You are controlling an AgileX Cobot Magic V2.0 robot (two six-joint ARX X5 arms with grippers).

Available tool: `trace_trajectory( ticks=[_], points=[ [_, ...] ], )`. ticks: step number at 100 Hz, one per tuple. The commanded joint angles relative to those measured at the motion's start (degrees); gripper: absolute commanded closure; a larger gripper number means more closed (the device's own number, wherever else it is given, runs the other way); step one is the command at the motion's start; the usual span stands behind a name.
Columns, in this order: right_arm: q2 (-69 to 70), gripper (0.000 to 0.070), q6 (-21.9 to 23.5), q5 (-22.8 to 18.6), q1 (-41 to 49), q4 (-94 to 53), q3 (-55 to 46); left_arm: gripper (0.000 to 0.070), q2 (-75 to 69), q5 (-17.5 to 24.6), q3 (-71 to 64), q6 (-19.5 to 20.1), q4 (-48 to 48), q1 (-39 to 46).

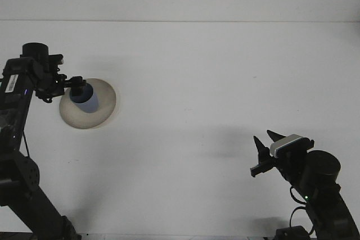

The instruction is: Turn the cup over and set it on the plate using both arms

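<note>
Your left hand (76, 89) sits at the cup (85, 99) on the plate (104, 111), grip state unreadable; cup lies just right of it; right hand (265, 151) open, well apart.

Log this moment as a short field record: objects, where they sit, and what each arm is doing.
cup: blue cup on the plate, open end up toward the left gripper
plate: beige plate, far left of the white table
left gripper: left gripper at the cup's rim, fingers around it
right gripper: right gripper near right, fingers open, holding nothing, well apart from the plate
task state: cup on plate, left grip state unreadable
</note>
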Motion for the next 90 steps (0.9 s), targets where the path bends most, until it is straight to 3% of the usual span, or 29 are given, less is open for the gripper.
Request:
trace_trajectory(
  ticks=[1,13,28,45,50,58,72,90],
  points=[
    [0.1,0.0412,0.4,1.3,0.1,0.7,0.4,0.0237,-3.4,0.4,3.9,0.0,-1.2,0.4],
    [0.1,0.0412,-0.1,5.6,0.0,0.8,0.4,0.0239,-10.2,0.4,6.0,-1.4,-1.2,0.7],
    [0.1,0.0412,1.0,6.9,-0.6,2.8,0.4,0.0260,-20.3,0.4,6.1,-1.9,-1.6,0.7],
    [-0.4,0.0416,1.7,11.8,-2.4,4.9,0.4,0.0462,-31.1,0.4,4.0,-2.7,-2.5,0.6],
    [-0.8,0.0469,1.9,12.3,-3.2,5.9,0.3,0.0550,-34.8,0.4,1.0,-2.1,-1.0,0.6],
    [-1.7,0.0700,1.9,12.4,-4.8,8.1,0.1,0.0700,-41.5,0.4,-7.7,1.1,4.9,0.5],
    [-3.8,0.0700,3.0,12.3,-7.1,13.4,-1.7,0.0685,-54.7,0.4,-30.1,1.6,23.6,0.5],
    [-6.8,0.0700,4.2,11.7,-9.1,19.2,-4.6,0.0685,-72.7,0.0,-59.5,-0.7,46.7,0.5]
  ],
)
